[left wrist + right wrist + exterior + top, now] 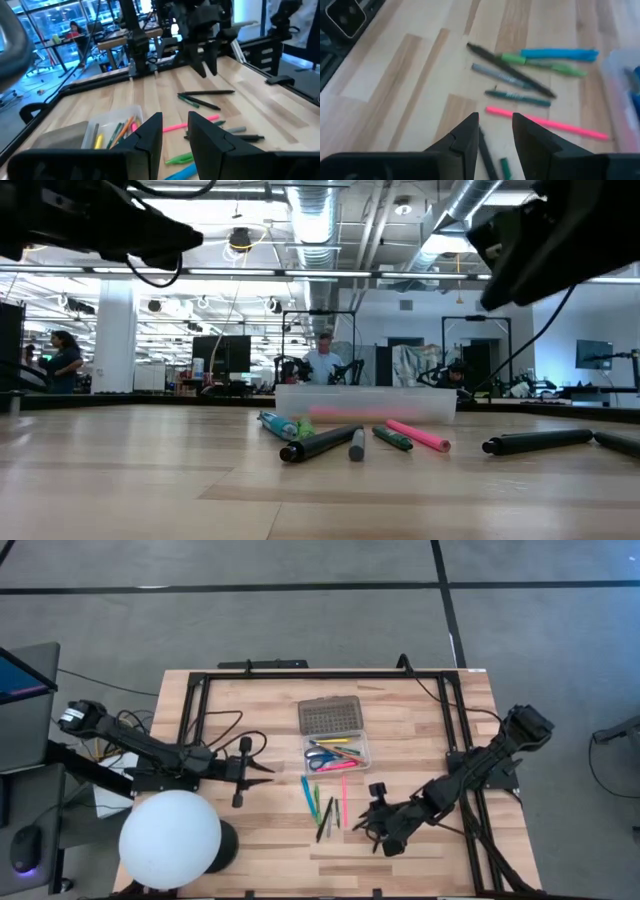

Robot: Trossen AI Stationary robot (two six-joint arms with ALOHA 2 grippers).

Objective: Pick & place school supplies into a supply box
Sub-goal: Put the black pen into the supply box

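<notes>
The supply box stands open at the table's middle: its grey grid lid (329, 716) lies flat on the far side of the clear tray (362, 751). The tray holds blue-handled scissors (319, 761) and pink, yellow and orange pens. Several loose pens lie flat on the wood in front of it: a blue one (306, 792), a pink one (547, 121), and black (510, 70) and green (545, 65) ones. My right gripper (495, 130) hangs open above a dark pen (486, 152) at the group's near right. My left gripper (175, 132) is open and level, left of the pens, with nothing in it.
A large white sphere (170, 840) on a dark base fills the near left corner, close to my left arm. A black frame rail (330, 673) runs along the far edge and down both sides. Bare wood lies near the front edge. People sit in the room beyond.
</notes>
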